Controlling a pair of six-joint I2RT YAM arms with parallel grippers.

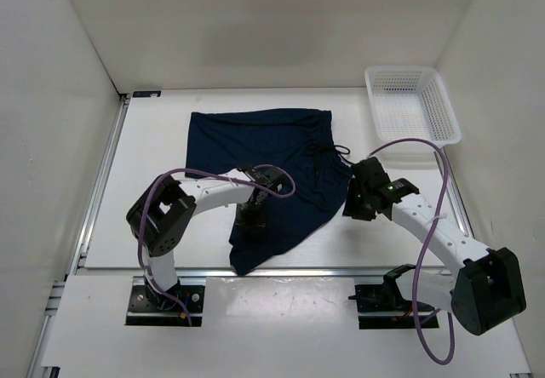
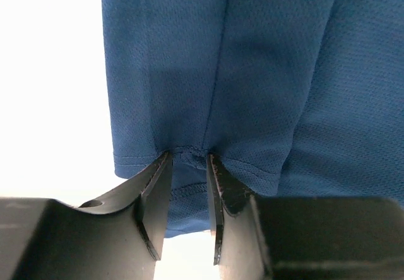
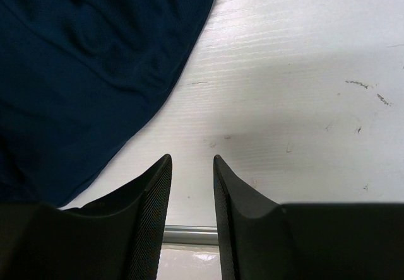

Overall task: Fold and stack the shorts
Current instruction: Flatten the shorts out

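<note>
**Left hand on the hem, no fold made yet**

On the left, the left hand (image 2: 189, 157) pinches a pucker of hem between its fingers. That grip shows only from its own wrist; from above, the arm hides it. In the centre, the shorts (image 1: 272, 152) lie spread on the surface (image 1: 153, 140), one leg trailing toward the near edge and the drawstring out to the right. No fold looks made, I'd say, so the folding and the stacking are all left. Over to the right, the right hand (image 3: 192, 160) hangs just beside the cloth's edge, jaws apart with nothing between them and bare surface below. That hand shows both from above and from the wrist view. Far right sits a basket (image 1: 400, 70), seen only from above.
</note>
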